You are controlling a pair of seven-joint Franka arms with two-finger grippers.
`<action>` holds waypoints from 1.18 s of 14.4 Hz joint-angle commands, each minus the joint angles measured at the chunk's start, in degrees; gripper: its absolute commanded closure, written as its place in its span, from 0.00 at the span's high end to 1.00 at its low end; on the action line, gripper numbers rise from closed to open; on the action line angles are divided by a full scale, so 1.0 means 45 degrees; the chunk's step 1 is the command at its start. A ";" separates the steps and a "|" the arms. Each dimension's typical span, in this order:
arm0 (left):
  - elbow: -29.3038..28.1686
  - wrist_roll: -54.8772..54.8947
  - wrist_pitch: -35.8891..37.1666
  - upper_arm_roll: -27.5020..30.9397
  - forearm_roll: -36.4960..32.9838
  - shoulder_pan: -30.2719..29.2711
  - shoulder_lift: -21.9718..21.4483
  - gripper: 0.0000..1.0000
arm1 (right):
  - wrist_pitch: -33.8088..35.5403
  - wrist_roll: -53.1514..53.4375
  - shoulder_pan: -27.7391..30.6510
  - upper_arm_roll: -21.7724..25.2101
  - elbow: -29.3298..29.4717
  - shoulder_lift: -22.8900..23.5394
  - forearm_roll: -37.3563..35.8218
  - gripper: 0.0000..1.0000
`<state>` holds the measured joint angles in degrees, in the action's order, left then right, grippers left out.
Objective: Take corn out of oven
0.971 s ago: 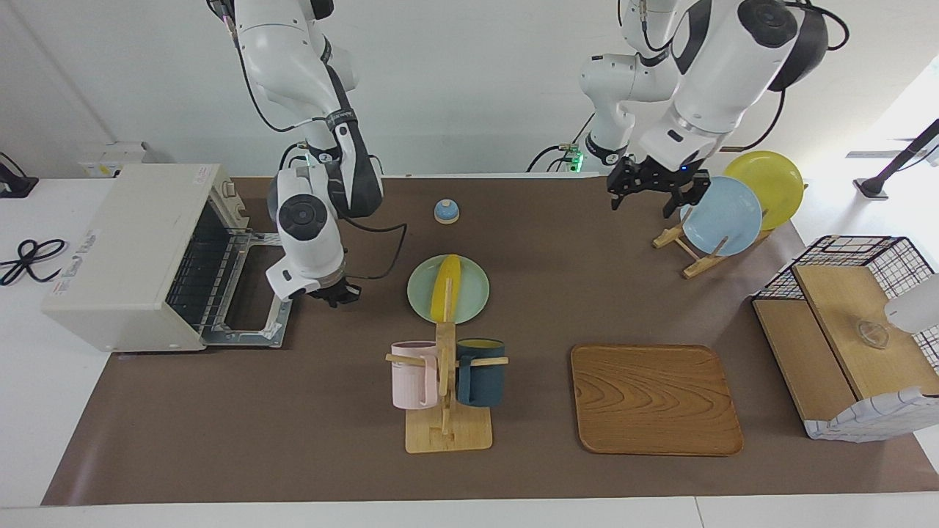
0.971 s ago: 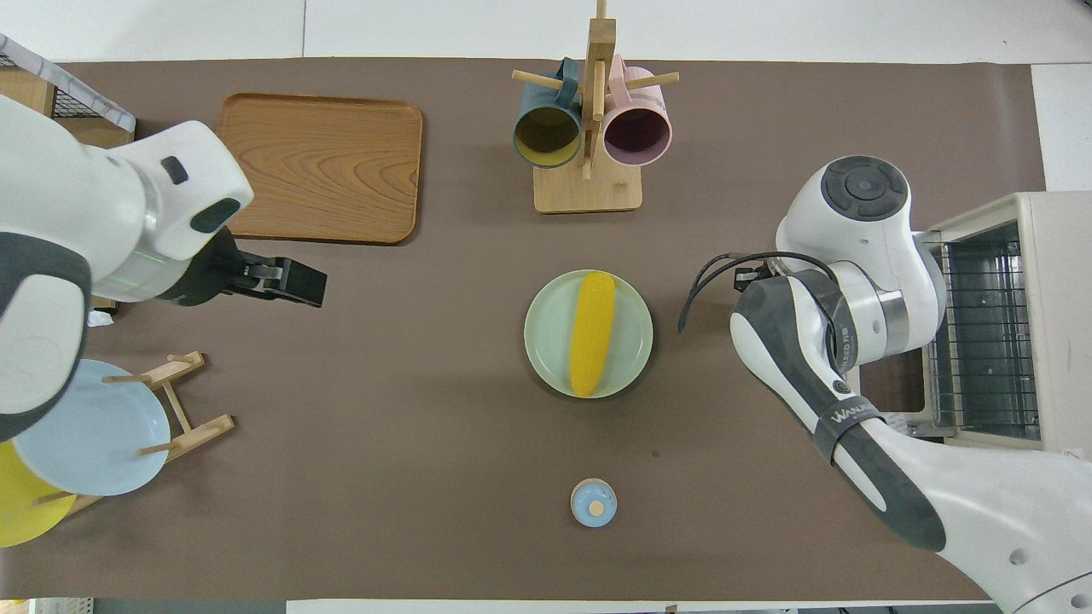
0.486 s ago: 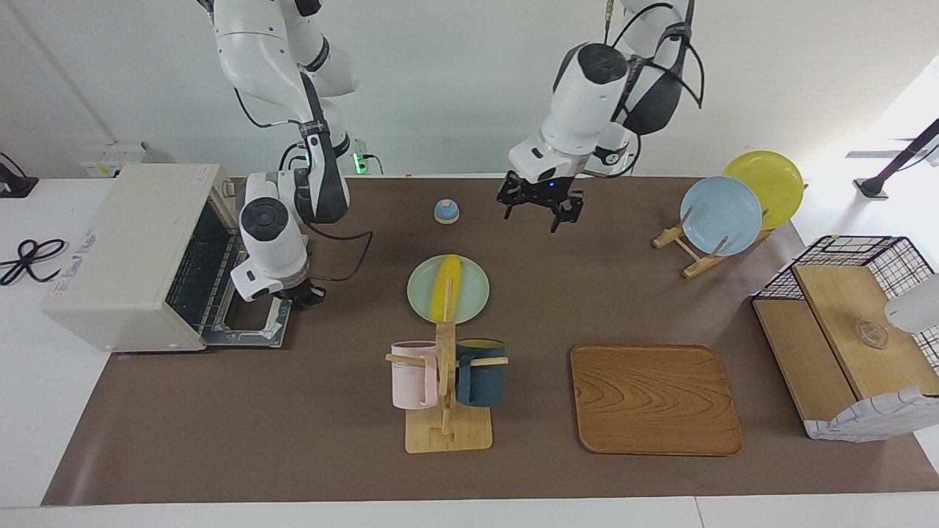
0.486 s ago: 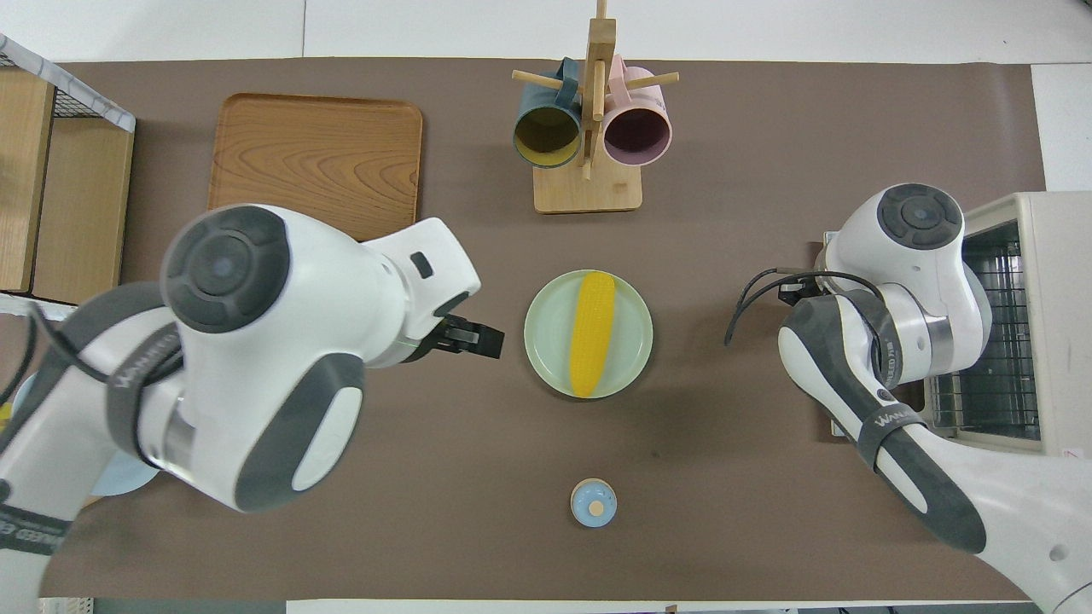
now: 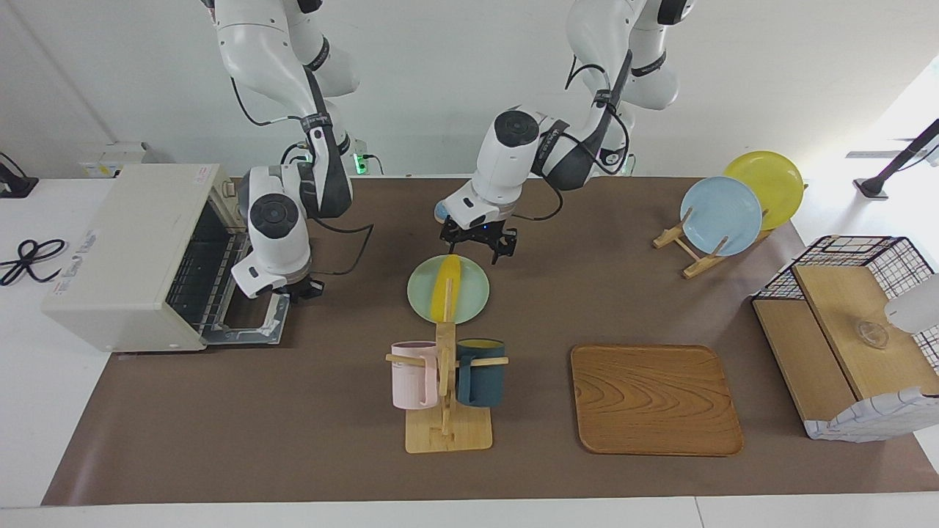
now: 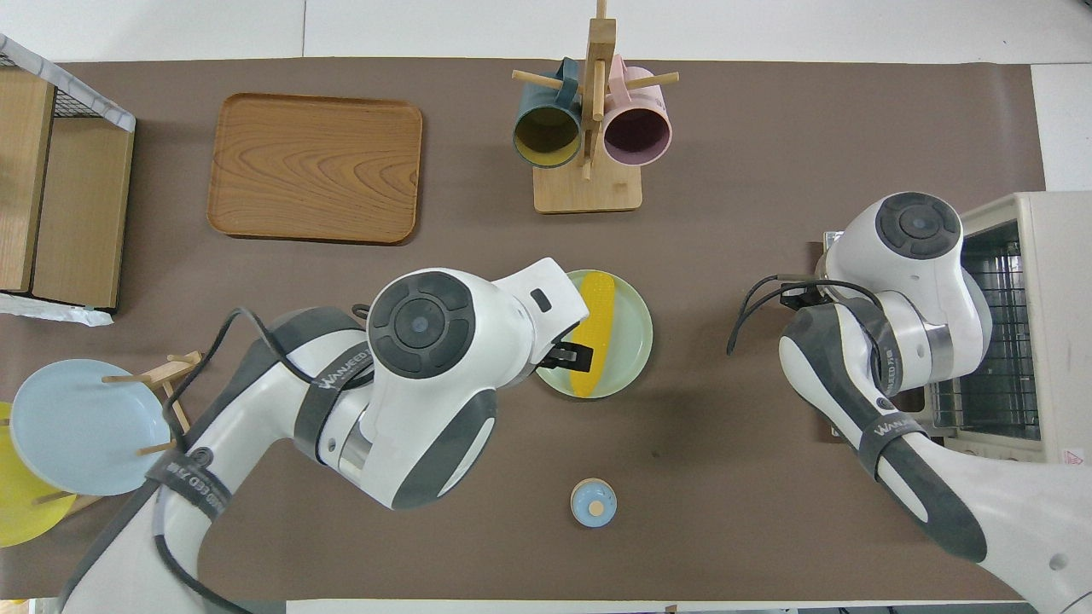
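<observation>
In the facing view, the corn lies on a pale green plate at mid-table, well apart from the oven, which stands at the right arm's end with its door dropped flat and its wire rack showing. The left gripper hangs over the plate's edge nearer to the robots, just above the cob's end, its fingers spread apart and holding nothing. The right gripper sits low over the corner of the oven's lowered door, fingers clenched together on nothing. A small blue bell peeks out beside the left arm's wrist. A mug rack with a pink mug and a dark blue mug stands farther from the robots than the plate, and a wooden tray lies beside it toward the left arm's end.

From overhead, the corn rests lengthwise on the plate, partly covered by the left arm's wrist; the left gripper shows as dark tips over the cob's nearer half. The oven fills the table's edge at the right arm's end, its rack bare where visible. The right arm's wrist hides its own gripper here. The bell sits nearer to the robots than the plate.
</observation>
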<state>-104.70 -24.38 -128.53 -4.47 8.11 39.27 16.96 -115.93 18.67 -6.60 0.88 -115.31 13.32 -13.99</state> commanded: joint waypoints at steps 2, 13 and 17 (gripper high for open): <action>0.1274 -0.0617 -0.0986 0.0232 -0.0553 0.0414 0.1776 1.00 | 0.2631 -0.1606 0.0587 0.0195 0.1170 -0.1005 -0.1262 0.00; 0.0473 -0.0675 -0.2356 0.0232 -0.0709 0.1117 0.2169 1.00 | 0.6145 -0.4167 0.1858 0.0000 0.3526 -0.2824 -0.0625 0.00; 0.0415 -0.0695 -0.2454 0.0251 -0.0709 0.1117 0.2169 1.00 | 0.7070 -0.5125 0.2034 0.0137 0.4922 -0.2980 0.1368 0.10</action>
<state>-101.83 -26.34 -137.85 -4.29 5.95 43.47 26.96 -85.69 -1.88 1.83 1.23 -95.40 -0.49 -11.18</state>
